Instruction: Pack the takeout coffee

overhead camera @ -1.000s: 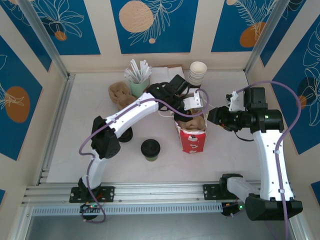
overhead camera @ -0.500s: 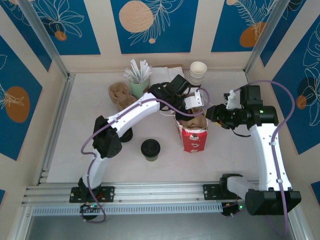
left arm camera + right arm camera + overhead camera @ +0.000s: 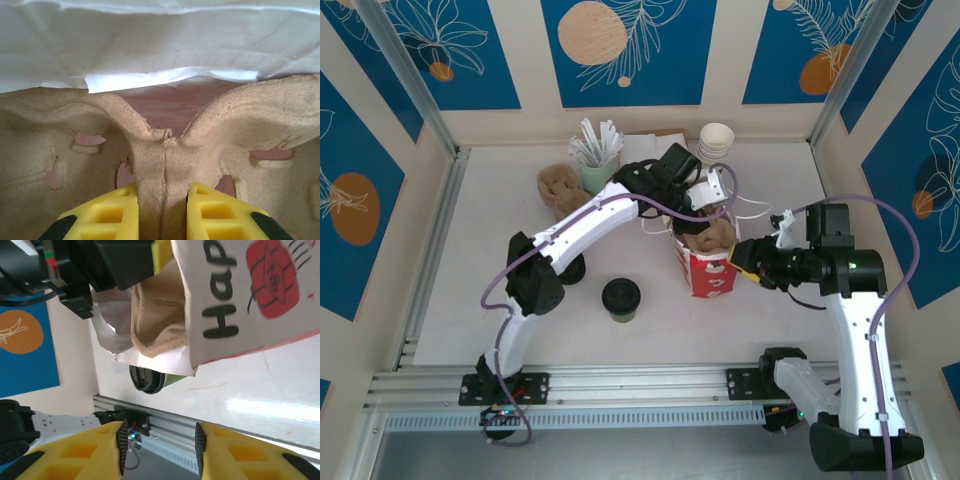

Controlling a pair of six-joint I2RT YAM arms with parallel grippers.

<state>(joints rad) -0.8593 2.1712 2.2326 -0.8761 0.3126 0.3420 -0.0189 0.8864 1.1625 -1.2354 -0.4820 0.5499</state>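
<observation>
Top view: takeout coffee [image 3: 621, 298] stood alone, toward the bases and left of your left claw [image 3: 704, 218]; left wrist: that claw pinched the pulp carrier [image 3: 160, 150]; right wrist: right claw [image 3: 160, 440] gaped empty beside the paper bag [image 3: 240, 300]; the cup looked light and crushable, so grip its side below the lid.

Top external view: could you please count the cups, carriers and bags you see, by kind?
Olive-green paper cup with black plastic lid: 1
Pale green cup of white sticks: 1
Stack of white paper cups: 1
Brown moulded-pulp carriers: 2
Red-and-white paper bag: 1
Total: 6
</observation>
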